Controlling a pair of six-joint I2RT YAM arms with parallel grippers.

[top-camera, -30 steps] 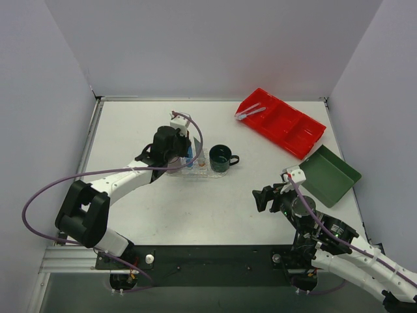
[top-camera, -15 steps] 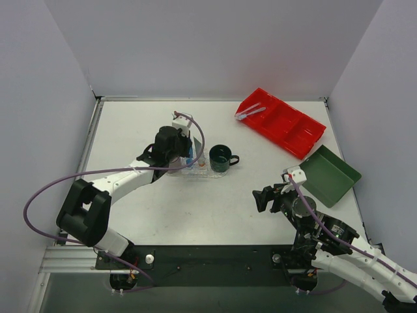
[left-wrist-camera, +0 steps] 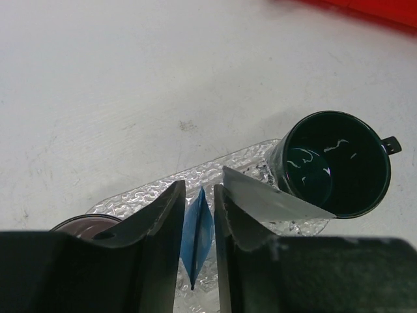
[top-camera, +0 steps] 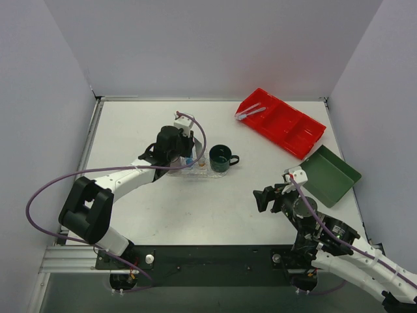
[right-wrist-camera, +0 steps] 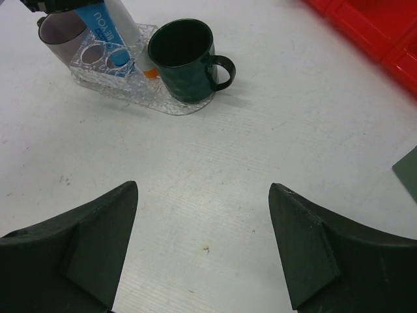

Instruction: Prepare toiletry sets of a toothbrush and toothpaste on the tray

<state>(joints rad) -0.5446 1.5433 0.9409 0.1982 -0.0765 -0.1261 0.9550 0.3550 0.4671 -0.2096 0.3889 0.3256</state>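
Blue wedge-shaped toothpaste tube (left-wrist-camera: 197, 235) stood edgewise on the clear textured oval tray (left-wrist-camera: 241, 163) near the table's middle, between the narrow jaws of the left tool (left-wrist-camera: 202, 180); grip could not be told. Right tool (right-wrist-camera: 203, 188) gaped wide, empty. Risk: a dragging finger toppling the tube.
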